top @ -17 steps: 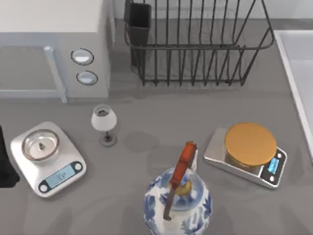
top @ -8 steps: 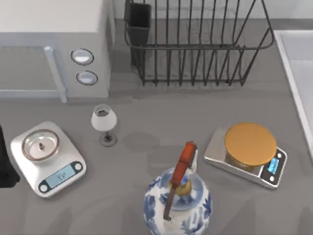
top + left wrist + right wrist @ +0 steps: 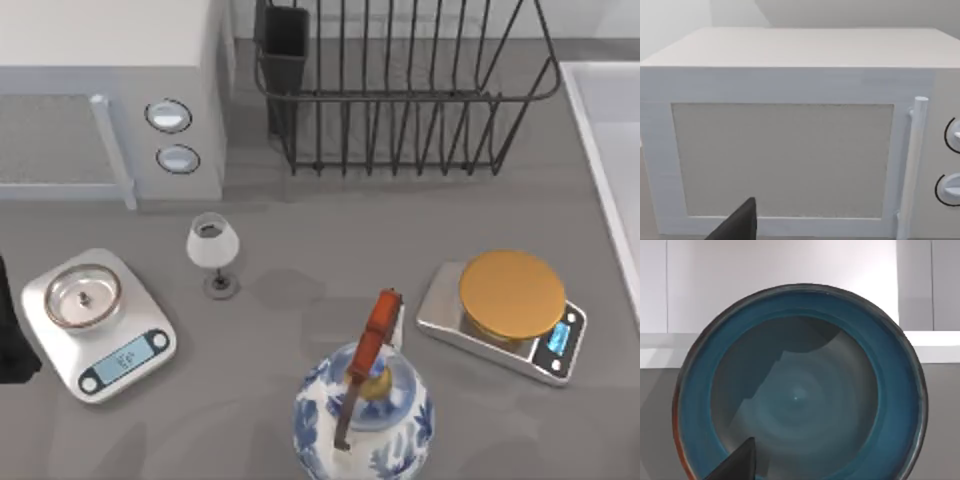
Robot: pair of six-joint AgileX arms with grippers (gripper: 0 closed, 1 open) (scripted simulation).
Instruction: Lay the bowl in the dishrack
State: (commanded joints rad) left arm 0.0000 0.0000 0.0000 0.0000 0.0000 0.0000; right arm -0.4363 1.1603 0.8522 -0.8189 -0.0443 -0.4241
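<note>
The bowl (image 3: 800, 390) is deep blue inside with a rusty outer edge. It stands on edge close before the right wrist camera, its hollow facing the lens, with a white wall and grey surface behind it. One dark finger (image 3: 737, 465) of my right gripper lies over its lower inner rim, holding it. The dishrack (image 3: 400, 90), black wire with a dark cutlery cup (image 3: 285, 50) at its left corner, stands at the table's back middle. My left arm (image 3: 10, 330) is parked at the table's left edge, and its finger (image 3: 740, 225) points at the microwave.
A white microwave (image 3: 110, 90) fills the back left. On the table are a wine glass (image 3: 213, 250), a kitchen scale (image 3: 100, 325) with a metal dish, a second scale (image 3: 510, 310) with an orange top, and a blue-and-white teapot (image 3: 365, 415) with a brown handle. A white counter edge (image 3: 610, 150) runs along the right.
</note>
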